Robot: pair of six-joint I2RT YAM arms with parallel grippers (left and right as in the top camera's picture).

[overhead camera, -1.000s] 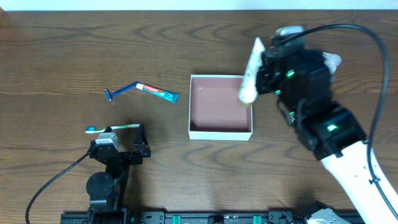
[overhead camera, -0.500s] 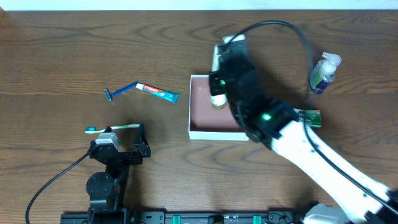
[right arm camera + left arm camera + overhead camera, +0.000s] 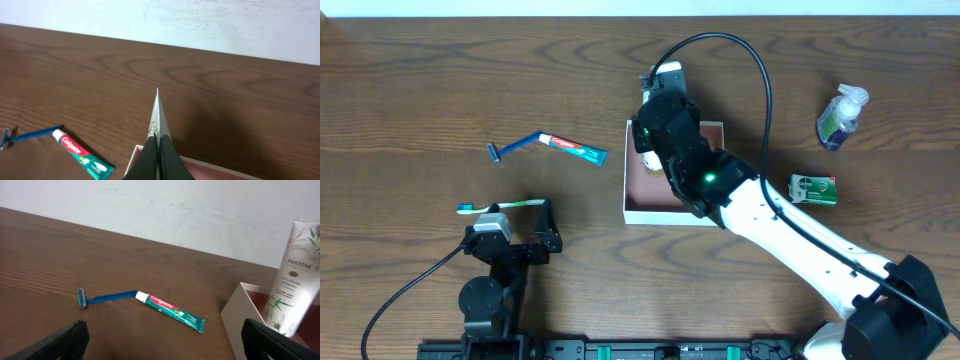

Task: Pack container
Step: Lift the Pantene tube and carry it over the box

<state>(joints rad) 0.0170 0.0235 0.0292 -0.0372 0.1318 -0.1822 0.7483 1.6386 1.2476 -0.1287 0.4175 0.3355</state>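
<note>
Item in hand: placing a shampoo tube (image 3: 294, 282) into the container (image 3: 670, 216), which sits on the surface (image 3: 420, 90) at the centre of the overhead frame, its pink-brown floor showing at lower left. The right arm (image 3: 790, 235) stretches diagonally from the lower right corner up across the container, with its wrist over the container's upper left part. The right fingers (image 3: 149, 162) are pressed together on the tube's flat crimped end, and the tube hangs upright above the container's left side. Whether its cap touches the floor cannot be told. Next move, by judgement: lower or tip the tube flat inside the walls, then let go. The left fingers (image 3: 70, 339) are spread wide, holding nothing, at lower left. Unpacked: razor (image 3: 515, 147), toothpaste (image 3: 573, 149), toothbrush (image 3: 502, 206), spray bottle (image 3: 840, 115), green carton (image 3: 814, 189).
</note>
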